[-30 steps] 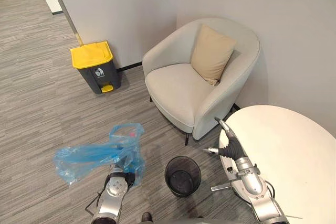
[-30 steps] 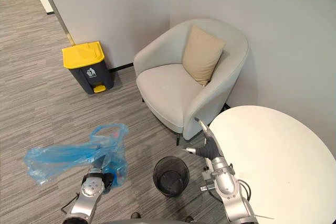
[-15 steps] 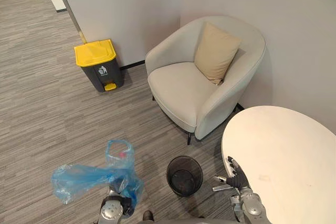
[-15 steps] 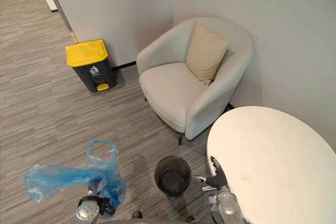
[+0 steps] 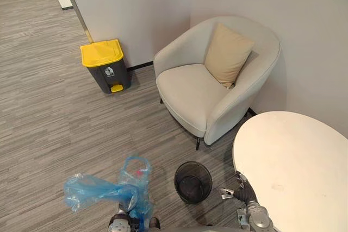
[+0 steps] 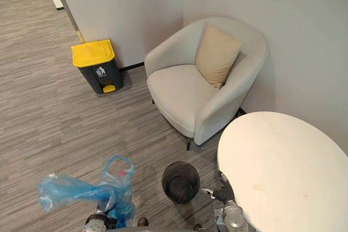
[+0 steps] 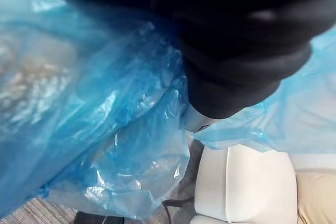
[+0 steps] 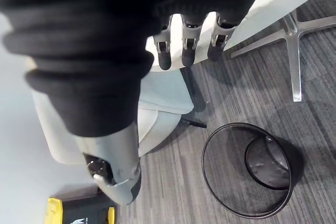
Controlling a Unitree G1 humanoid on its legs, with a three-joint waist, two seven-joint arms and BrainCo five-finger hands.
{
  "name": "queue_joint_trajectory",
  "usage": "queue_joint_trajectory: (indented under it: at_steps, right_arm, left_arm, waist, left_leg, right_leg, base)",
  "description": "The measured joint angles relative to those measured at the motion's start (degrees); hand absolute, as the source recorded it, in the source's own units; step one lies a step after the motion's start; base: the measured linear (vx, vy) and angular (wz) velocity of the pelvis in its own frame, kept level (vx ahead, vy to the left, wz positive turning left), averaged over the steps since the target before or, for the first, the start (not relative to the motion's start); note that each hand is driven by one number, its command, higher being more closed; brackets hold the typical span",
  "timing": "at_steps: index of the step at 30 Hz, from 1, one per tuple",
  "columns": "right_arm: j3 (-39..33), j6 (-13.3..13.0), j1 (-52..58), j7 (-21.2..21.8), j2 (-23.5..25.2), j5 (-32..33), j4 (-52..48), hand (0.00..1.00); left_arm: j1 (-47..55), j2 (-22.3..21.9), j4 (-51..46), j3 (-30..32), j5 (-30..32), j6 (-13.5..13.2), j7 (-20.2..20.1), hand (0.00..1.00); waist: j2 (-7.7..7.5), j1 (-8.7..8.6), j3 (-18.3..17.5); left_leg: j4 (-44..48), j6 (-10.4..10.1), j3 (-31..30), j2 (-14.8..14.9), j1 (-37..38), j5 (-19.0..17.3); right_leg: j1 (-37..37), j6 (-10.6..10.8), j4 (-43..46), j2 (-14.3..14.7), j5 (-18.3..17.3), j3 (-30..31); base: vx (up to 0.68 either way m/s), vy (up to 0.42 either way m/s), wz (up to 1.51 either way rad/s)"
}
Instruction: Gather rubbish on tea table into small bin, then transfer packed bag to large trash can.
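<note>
Left hand [image 7: 231, 77] is buried in the blue bag [image 5: 106, 191] and plastic covers most of the fingers, which are closed on it. The bag's just left of the small bin [image 5: 193, 181], lying sideways: tail out left, handle loop pointing away from the robot. Right hand [image 8: 184, 51] has relaxed fingers and holds nothing, by the table [image 5: 304, 156] edge.

Blue plastic bag [image 5: 103, 191], crumpled and see-through with a red bit inside, is bunched up over the left hand [image 5: 120, 222], one end trailing out sideways, just left of the bin. Small black mesh bin [image 5: 185, 191] stands upright and unlined on the carpet, between the bag and the white round table [image 5: 293, 161]. Grey trash can [image 5: 111, 74], yellow lid down, is by the wall, well apart.
</note>
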Motion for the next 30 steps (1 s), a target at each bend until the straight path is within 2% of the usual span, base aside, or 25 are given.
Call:
queue_joint_trajectory:
  at_steps: [7,10,13,14,15,16,17,18,19,20,21,23,24,26,28,30]
  right_arm:
    - [2.42,1.03,-2.26,-0.07,-0.64,-0.12,0.48,0.00]
    - [3.73,1.11,-3.71,-0.13,-0.44,-0.23,0.70,0.00]
    - [5.02,1.11,-4.54,-0.14,-0.44,-0.23,1.51,0.00]
    - [5.01,1.16,-4.78,-0.14,-0.70,-0.21,1.83,0.00]
    - [5.13,1.20,-4.97,-0.12,-0.79,-0.20,1.82,0.00]
    - [5.22,1.23,-4.54,-0.14,-0.69,-0.16,2.26,0.00]
    - [5.23,1.41,-4.41,-0.06,-0.55,-0.14,3.01,0.00]
    - [5.28,1.41,-4.47,-0.05,-0.53,-0.13,3.24,0.00]
    - [5.26,1.40,-5.20,-0.10,-0.81,-0.09,3.32,0.00]
    - [5.27,1.40,-5.86,-0.16,-1.47,-0.08,3.29,0.00]
    - [5.69,1.39,-6.60,-0.29,-1.73,0.01,3.25,0.00]
    - [5.88,1.41,-8.19,-1.06,-3.29,0.43,3.24,0.00]
    - [6.18,1.40,-7.87,-1.28,-3.34,0.87,3.24,0.00]
    - [6.02,1.65,-7.78,-1.56,-3.28,1.05,3.27,0.00]
    - [4.42,1.96,-7.60,-2.24,-2.37,1.04,3.31,0.00]
    - [2.68,2.20,-7.05,-2.65,-2.53,1.07,3.32,0.00]
  left_arm:
    - [-0.43,-0.06,1.06,-0.87,-0.59,-0.30,0.01,1.00]
    - [-1.48,0.01,1.08,-1.82,-1.10,-0.39,0.00,1.00]
    - [-3.32,0.53,1.03,-2.01,-2.08,-0.38,-0.02,1.00]
    - [-4.02,0.70,0.89,-1.95,-2.09,-0.39,-0.02,1.00]
    - [-4.21,0.86,0.64,-1.85,-2.13,-0.41,0.02,1.00]
    - [-4.47,1.15,0.34,-1.84,-2.15,-0.45,0.02,1.00]
    - [-4.05,1.71,-0.13,-1.81,-2.22,-0.45,0.02,1.00]
    - [-3.95,1.90,-0.55,-1.43,-2.46,-0.45,0.06,1.00]
    - [-3.72,2.39,-1.15,-0.64,-2.64,-0.42,0.12,1.00]
    - [-3.70,1.83,-1.28,-0.11,-2.66,-0.35,0.12,1.00]
    - [-3.52,1.08,-1.68,-0.14,-2.66,-0.36,0.10,1.00]
    - [-3.71,-0.39,-1.99,-0.33,-2.65,-0.35,0.08,1.00]
    - [-3.74,-0.63,-2.00,-0.56,-2.72,-0.34,0.12,1.00]
    - [-4.11,-0.57,-2.01,-1.41,-3.66,-0.32,0.13,1.00]
    - [-4.90,-0.68,-2.00,-1.83,-4.33,-0.29,0.12,1.00]
    - [-5.03,-0.64,-2.03,-1.93,-4.32,-0.33,0.12,1.00]
  waist:
    - [0.04,0.04,0.66]
    - [-1.14,0.08,1.94]
    - [-3.15,0.03,2.87]
    - [-2.68,0.17,3.22]
    - [-2.25,0.05,3.64]
    - [-2.15,-0.55,4.23]
    - [-3.05,-0.09,4.17]
    - [-3.75,0.08,4.06]
    - [-5.07,0.53,3.95]
    - [-4.11,0.67,4.07]
    - [-2.57,1.78,4.09]
    - [0.79,3.14,5.90]
    - [1.80,3.19,6.33]
    - [2.29,3.14,6.85]
    - [1.82,3.01,7.47]
    - [0.62,2.68,8.00]
  left_leg:
    - [0.04,0.14,2.43,-0.47,0.41,-0.03]
    - [1.16,0.29,3.00,-1.59,0.03,-0.09]
    - [8.33,2.67,1.68,-3.05,-5.30,-1.87]
    - [10.28,3.39,0.61,-2.28,-7.88,-2.60]
    - [10.88,3.50,0.42,-1.89,-8.68,-3.08]
    - [12.52,3.43,-1.58,-2.61,-10.31,-3.01]
    - [14.13,3.39,-2.84,-3.36,-11.17,-2.98]
    - [15.06,3.35,-3.31,-3.66,-12.10,-2.95]
    - [17.11,2.67,-4.59,-4.13,-14.91,-2.50]
    - [17.32,1.74,-5.57,-3.57,-16.29,-1.79]
    - [16.50,1.07,-6.00,-2.50,-17.90,-1.02]
    - [13.55,0.39,-8.05,0.29,-19.17,-0.12]
    - [10.81,0.15,-9.48,0.72,-19.23,-0.24]
    - [7.95,-3.11,-7.97,1.65,-19.50,-2.85]
    - [14.14,-2.22,-2.60,1.38,-21.30,-2.91]
    - [23.88,0.11,2.60,1.00,-21.21,-4.55]
  right_leg:
    - [-2.87,0.29,4.09,-0.83,-0.51,2.52]
    - [-6.08,0.62,10.43,-2.63,-2.79,3.65]
    - [-10.39,1.13,17.42,-5.61,-5.09,3.78]
    - [-10.98,1.52,17.78,-5.60,-4.96,3.63]
    - [-11.68,2.27,20.40,-5.39,-5.91,4.10]
    - [-13.68,3.76,31.58,-5.72,-10.42,7.18]
    - [-13.43,5.28,38.23,-5.56,-13.22,9.07]
    - [-13.08,5.44,39.69,-5.41,-14.45,9.75]
    - [-12.32,4.58,36.92,-4.75,-16.44,10.52]
    - [-11.59,3.14,32.63,-3.17,-17.41,10.35]
    - [-10.77,-0.54,27.90,-1.09,-17.75,10.35]
    - [-11.01,-1.26,23.70,2.37,-14.27,8.32]
    - [-10.84,-2.22,21.86,3.55,-12.59,6.86]
    - [-10.40,-4.25,18.24,3.06,-9.16,3.59]
    - [-10.08,-5.58,16.29,1.05,-7.17,0.38]
    - [-9.45,-5.33,14.86,-1.25,-5.95,-2.59]
  base:
    - [-0.02,0.027,-0.19]
    - [-0.08,0.044,-0.08]
    - [-0.13,0.034,0.24]
    - [-0.18,0.023,0.38]
    - [-0.16,-0.021,0.63]
    - [-0.10,-0.078,0.82]
    - [-0.10,-0.117,0.80]
    - [-0.16,-0.192,0.60]
    - [-0.22,-0.209,0.49]
    - [-0.25,-0.183,0.37]
    - [-0.24,-0.130,0.15]
    - [-0.32,-0.112,0.21]
    - [-0.26,-0.115,0.47]
    - [-0.20,-0.056,0.74]
    - [-0.19,0.000,0.90]
    - [-0.17,0.031,0.98]
